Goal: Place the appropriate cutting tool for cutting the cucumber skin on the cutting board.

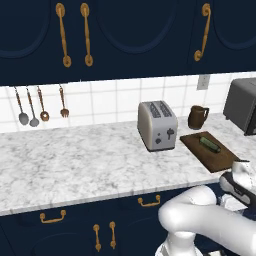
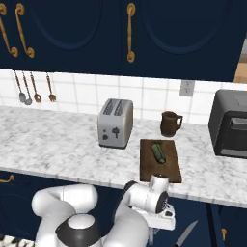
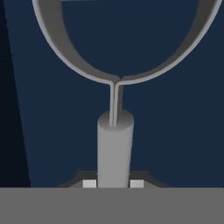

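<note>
1. The gripper (image 3: 113, 183) is shut tight around the grey handle of the peeler (image 3: 114, 131). One small finger pad (image 3: 89, 183) shows on each side of the handle.
2. In the hand view the peeler's handle is a plain grey stick. Two thin grey arms bend out from its top like a big round loop.
3. Behind the peeler there is only the dark blue bottom of the open drawer.
4. The cutting board (image 2: 168, 166) lies flat on the white marble counter (image 2: 58, 142), just to the right of the toaster (image 2: 115, 123).
5. The cucumber (image 2: 158, 152) lies on the cutting board, on the part nearer the wall.
6. A brown mug (image 2: 170, 123) stands behind the cutting board, close to the tiled wall.
7. A dark toaster oven (image 2: 230, 123) sits on the counter, well to the right of the cutting board.
8. Spoons and a fork (image 1: 41, 105) hang on the wall, far to the left of the toaster.
9. In the right base view the white hand hangs below the counter edge, in front of the cutting board, against the blue cabinets.
10. In that view a thin grey blade shape (image 2: 185, 234) sticks out low down, to the right of the hand. I cannot tell just what it is.
</note>
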Robot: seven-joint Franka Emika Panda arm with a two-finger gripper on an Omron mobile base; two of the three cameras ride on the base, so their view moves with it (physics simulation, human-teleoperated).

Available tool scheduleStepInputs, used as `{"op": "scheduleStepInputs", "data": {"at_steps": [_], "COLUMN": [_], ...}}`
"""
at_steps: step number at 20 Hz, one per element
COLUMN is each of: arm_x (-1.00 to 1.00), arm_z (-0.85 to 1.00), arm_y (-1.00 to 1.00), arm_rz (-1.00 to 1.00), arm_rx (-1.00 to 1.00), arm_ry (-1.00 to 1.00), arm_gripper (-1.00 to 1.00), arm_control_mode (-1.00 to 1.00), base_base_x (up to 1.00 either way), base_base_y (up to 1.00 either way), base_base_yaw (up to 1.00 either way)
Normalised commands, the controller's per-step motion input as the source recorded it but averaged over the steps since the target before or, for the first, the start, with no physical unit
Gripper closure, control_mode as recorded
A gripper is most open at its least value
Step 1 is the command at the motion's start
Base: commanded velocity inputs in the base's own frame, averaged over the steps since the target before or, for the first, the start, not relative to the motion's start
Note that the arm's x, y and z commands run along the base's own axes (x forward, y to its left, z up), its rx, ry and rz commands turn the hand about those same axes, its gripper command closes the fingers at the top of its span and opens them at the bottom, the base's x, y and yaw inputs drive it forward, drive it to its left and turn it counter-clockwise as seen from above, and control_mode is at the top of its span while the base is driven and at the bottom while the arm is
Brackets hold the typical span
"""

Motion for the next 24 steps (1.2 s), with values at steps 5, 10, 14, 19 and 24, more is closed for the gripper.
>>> {"op": "scheduleStepInputs", "data": {"at_steps": [5, 10, 14, 19, 24], "arm_x": [-0.9, -0.41, 0.36, 0.77, 1.0], "arm_z": [1.0, 1.0, 1.0, 0.94, 0.32], "arm_y": [-0.09, 0.0, -0.13, -0.3, -0.25], "arm_rz": [0.01, 0.02, 0.08, 0.12, 0.18], "arm_rx": [0.0, 0.0, -0.02, 0.0, 0.01], "arm_ry": [-0.09, -0.09, -0.16, -0.1, 0.0], "arm_gripper": [1.0, 1.0, 1.0, 1.0, 1.0], "arm_control_mode": [-1.0, -1.0, -1.0, -1.0, -1.0], "base_base_x": [0.0, 0.0, 0.0, 0.0, 0.0], "base_base_y": [0.0, 0.0, 0.0, 0.0, 0.0], "base_base_yaw": [0.0, 0.0, 0.0, 0.0, 0.0]}}
